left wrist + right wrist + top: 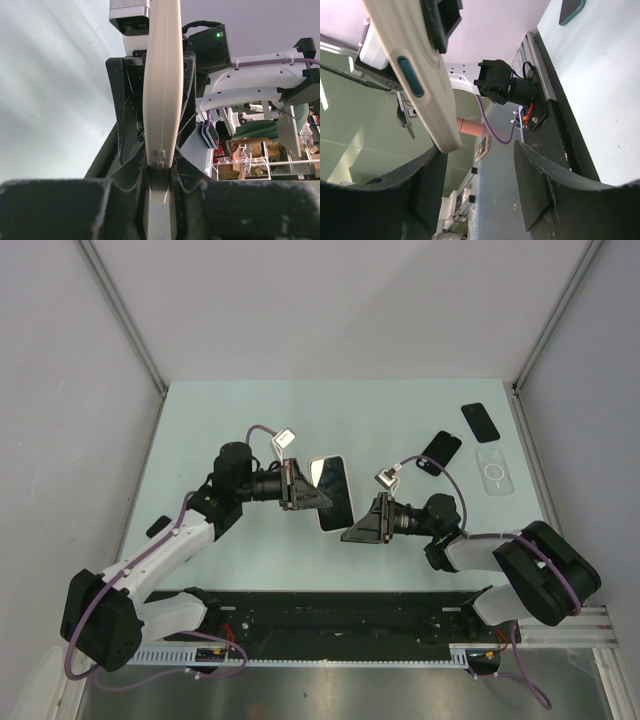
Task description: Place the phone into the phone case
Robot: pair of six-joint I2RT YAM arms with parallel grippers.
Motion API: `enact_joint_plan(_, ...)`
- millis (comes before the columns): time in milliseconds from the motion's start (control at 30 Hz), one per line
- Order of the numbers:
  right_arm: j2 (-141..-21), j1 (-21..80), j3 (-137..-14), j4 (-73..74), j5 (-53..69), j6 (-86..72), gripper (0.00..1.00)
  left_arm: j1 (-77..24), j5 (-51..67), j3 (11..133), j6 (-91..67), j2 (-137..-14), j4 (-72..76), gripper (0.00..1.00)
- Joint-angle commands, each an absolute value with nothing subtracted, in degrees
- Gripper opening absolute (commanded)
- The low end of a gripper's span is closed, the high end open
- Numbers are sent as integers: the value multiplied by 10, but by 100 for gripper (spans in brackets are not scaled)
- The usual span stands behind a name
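Above the middle of the table (250,410), lifted clear of the surface: white-edged phone (335,483), clamped edge-on in the left gripper (318,498). Just beside its near end, right gripper (350,534), jaws spread, holding nothing. Far right, flat on the table: clear phone case (494,470), with two dark phones (480,421) near it.

In the left wrist view I get the phone (161,100) edge-on only. Its top runs off the frame and its lower end sinks between the fingers (127,145), so neither face shows. In the right wrist view its upper part is cut off, as is a teal-rimmed thing (572,9) at the top. From above, I cannot tell whether the right gripper (355,530) touches the phone, nor what the dark bit (157,526) at the table (240,410) edge is.
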State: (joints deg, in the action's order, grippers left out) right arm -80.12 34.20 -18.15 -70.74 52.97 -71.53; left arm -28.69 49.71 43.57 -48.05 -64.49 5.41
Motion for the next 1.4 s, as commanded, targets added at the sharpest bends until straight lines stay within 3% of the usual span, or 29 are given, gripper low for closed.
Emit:
enact_joint_plan(0,-823,344,-176,-861,518,-758,58,-283,499,443,-481,-640,79,0)
enact_joint_plan(500,-819,332,-186,-857,481,-752,49,-282,499,420,-477,-668,81,0)
enact_joint_plan(600,-814,328,-187,-852,476,-753,38,-282,499,418,-476,-671,83,0)
enact_joint_plan(700,-805,327,-187,-835,470,-748,18,-281,488,418,-469,-673,74,0)
enact_joint_plan(733,-800,327,-187,-828,469,-743,6,-281,482,423,-456,-674,67,0)
enact_joint_plan(800,-789,326,-187,-796,463,-736,0,-282,442,434,-430,-679,11,0)
enact_joint_plan(933,-742,327,-200,-688,447,-695,0,-282,411,454,-375,-687,-61,0)
enact_joint_plan(1200,-655,328,-232,-464,401,-578,2,-281,438,448,-387,-689,-33,0)
enact_joint_plan(1233,-651,323,-233,-460,400,-581,25,-280,455,443,-408,-695,-5,0)
enact_joint_plan(1267,-646,322,-233,-461,400,-585,35,-280,481,439,-421,-697,15,0)
enact_joint_plan(1367,-646,316,-233,-482,410,-599,49,-280,497,433,-448,-695,43,0)
